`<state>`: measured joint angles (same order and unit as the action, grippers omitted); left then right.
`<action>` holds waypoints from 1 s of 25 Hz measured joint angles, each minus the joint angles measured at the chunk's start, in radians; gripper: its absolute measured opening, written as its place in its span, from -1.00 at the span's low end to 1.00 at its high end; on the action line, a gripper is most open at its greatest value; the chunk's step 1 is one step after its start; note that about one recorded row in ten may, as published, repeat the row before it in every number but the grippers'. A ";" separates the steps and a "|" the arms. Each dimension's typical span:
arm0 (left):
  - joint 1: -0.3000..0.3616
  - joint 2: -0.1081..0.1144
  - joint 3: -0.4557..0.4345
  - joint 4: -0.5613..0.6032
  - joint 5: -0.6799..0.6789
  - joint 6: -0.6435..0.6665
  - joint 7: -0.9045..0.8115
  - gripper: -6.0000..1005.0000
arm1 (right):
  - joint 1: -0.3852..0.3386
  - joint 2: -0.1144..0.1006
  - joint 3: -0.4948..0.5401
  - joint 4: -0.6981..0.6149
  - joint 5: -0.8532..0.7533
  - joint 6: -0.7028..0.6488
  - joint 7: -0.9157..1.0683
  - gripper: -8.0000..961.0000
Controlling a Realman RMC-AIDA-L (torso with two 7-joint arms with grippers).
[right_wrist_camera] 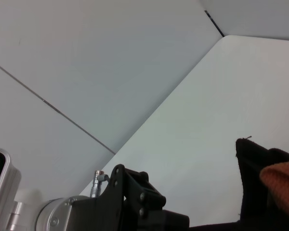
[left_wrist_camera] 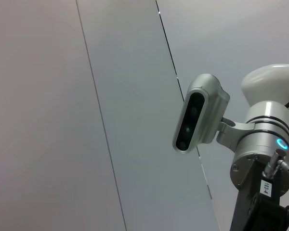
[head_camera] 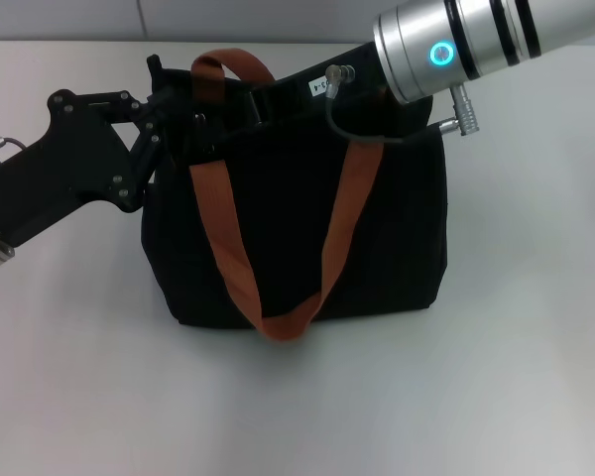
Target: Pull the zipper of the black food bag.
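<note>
left gripper (head_camera: pixel 169 124): sits at the top left corner of the black food bag (head_camera: pixel 377 248), its black linkage against the fabric; its fingers look closed or nearly so; whether they are closed on anything, i cannot tell
right gripper (head_camera: pixel 297 87): reaches in from the right over the bag's top edge, its tip lost against the black cloth; how far open, i cannot tell
bag: stands upright on the white table (head_camera: pixel 516 397), near its middle, one orange-brown strap (head_camera: pixel 278 322) hanging down its front
zipper: not visible in any view; probably along the top under the two grippers
step in hand: judged to be bracing one end of the bag while the other arm draws the pull along the top
doing it well: hold the corner firm, pull straight along the zipper line, keep clear of the strap
hidden: both sets of fingertips, the pull tab; wrist views show mostly wall and the other arm
</note>
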<state>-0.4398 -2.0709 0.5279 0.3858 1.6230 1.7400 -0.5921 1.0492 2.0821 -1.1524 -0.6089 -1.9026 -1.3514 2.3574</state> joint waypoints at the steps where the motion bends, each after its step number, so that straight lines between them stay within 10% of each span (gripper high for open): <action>1: 0.000 0.000 0.000 0.000 0.000 0.000 0.000 -0.94 | 0.000 0.000 -0.002 -0.001 0.002 0.002 0.000 -0.68; 25: 0.006 0.002 -0.003 0.001 -0.026 -0.009 0.000 -0.94 | -0.084 0.003 -0.056 -0.182 -0.077 0.011 0.136 -0.99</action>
<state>-0.4341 -2.0693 0.5246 0.3865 1.5966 1.7305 -0.5922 0.9651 2.0847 -1.2089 -0.7907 -1.9801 -1.3403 2.4939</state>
